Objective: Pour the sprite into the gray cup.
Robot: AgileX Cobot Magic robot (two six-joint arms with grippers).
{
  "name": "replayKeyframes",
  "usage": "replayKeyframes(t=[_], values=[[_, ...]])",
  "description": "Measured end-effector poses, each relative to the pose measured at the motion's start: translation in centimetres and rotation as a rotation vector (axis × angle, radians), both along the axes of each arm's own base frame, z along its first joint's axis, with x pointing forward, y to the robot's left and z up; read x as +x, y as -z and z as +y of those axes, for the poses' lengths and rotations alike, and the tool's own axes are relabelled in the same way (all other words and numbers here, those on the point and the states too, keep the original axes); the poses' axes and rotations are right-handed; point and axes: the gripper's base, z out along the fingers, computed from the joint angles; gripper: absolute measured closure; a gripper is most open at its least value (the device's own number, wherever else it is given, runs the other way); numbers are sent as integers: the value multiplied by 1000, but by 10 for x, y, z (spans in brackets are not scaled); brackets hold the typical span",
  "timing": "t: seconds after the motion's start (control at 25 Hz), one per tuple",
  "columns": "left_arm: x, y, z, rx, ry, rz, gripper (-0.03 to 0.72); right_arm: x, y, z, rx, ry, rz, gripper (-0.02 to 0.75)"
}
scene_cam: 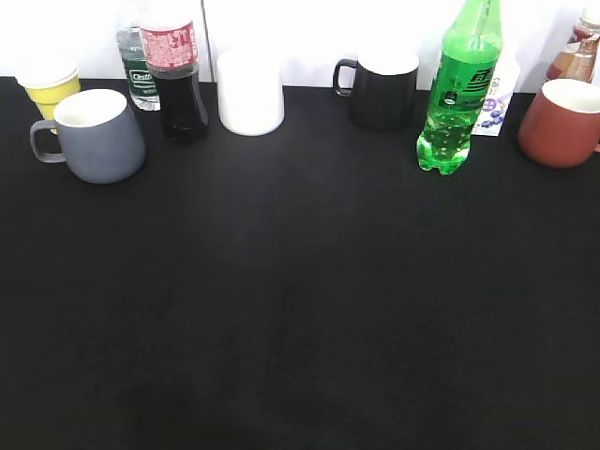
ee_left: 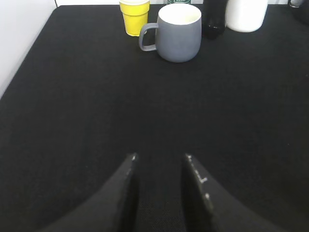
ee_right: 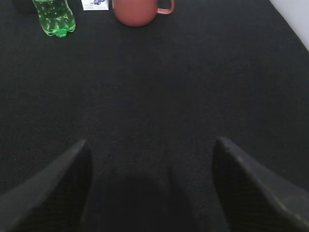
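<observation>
The sprite (scene_cam: 459,94), a tall bright-green bottle, stands upright at the back right of the black table; its lobed base shows in the right wrist view (ee_right: 54,18). The gray cup (scene_cam: 94,136) with white inside stands at the back left, handle to the left; it also shows in the left wrist view (ee_left: 177,31). My left gripper (ee_left: 160,157) is partly closed and empty, well short of the gray cup. My right gripper (ee_right: 150,141) is wide open and empty, well short of the sprite. Neither gripper shows in the exterior view.
Along the back stand a yellow cup (scene_cam: 52,89), a small clear bottle (scene_cam: 138,67), a dark cola bottle (scene_cam: 176,80), a white cup (scene_cam: 250,92), a black mug (scene_cam: 382,87), a small carton (scene_cam: 497,98) and a red-brown mug (scene_cam: 562,122). The black table (scene_cam: 300,300) stretches toward the front.
</observation>
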Motion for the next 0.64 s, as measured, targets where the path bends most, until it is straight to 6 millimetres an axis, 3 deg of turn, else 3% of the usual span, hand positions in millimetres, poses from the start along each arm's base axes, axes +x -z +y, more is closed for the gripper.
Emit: replayKeyframes(t=[0.64], values=[[0,0,0,0,0,1,460,0,0,0,0,0,0,151]])
